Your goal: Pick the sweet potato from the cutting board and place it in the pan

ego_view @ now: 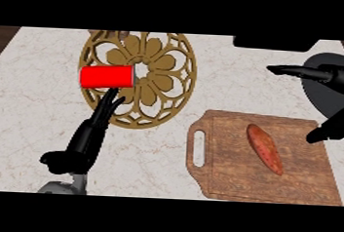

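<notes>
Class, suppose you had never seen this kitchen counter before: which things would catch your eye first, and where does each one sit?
The bright red cup stands out most, lying on its side on the ornate golden trivet at upper left, with the left hand reaching up just below it. Next comes the orange sweet potato, lying on the wooden cutting board at lower right. The right hand shows at the board's right edge, in front of the dark pan.

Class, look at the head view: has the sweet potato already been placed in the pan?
No, the sweet potato lies on the cutting board, apart from the pan.
</notes>
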Action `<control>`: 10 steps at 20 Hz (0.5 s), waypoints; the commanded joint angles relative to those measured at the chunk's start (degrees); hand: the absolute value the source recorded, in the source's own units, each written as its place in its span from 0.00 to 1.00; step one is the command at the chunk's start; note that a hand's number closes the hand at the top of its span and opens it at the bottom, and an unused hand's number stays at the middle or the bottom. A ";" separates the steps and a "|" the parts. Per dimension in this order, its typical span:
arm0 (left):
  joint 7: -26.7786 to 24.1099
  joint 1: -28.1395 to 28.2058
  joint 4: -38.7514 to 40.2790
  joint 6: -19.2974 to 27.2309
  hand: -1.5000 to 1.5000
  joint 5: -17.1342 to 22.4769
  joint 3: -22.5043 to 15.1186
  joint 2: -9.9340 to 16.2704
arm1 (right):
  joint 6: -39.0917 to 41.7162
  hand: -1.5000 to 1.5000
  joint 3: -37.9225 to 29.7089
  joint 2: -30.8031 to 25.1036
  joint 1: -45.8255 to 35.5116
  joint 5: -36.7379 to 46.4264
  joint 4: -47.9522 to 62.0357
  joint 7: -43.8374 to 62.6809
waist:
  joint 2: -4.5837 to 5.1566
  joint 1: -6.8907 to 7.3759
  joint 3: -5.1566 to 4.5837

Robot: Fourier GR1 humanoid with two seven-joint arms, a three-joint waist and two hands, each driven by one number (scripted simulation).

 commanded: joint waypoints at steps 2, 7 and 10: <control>-1.46 2.83 -1.47 0.93 0.50 -1.06 -1.17 -0.85 | 2.66 0.00 9.02 0.55 -2.32 12.11 -3.79 -6.78 | -0.33 0.03 -0.06; -0.75 0.95 -0.50 0.31 0.50 -0.70 0.78 0.32 | -3.77 0.00 17.66 0.73 -1.82 23.66 -3.40 -12.06 | -0.14 -0.35 -0.06; 1.01 -1.44 0.38 1.14 0.50 -1.05 0.71 -1.12 | -10.85 0.00 20.46 1.35 -0.34 30.75 -2.35 -14.24 | -0.36 -1.47 -0.07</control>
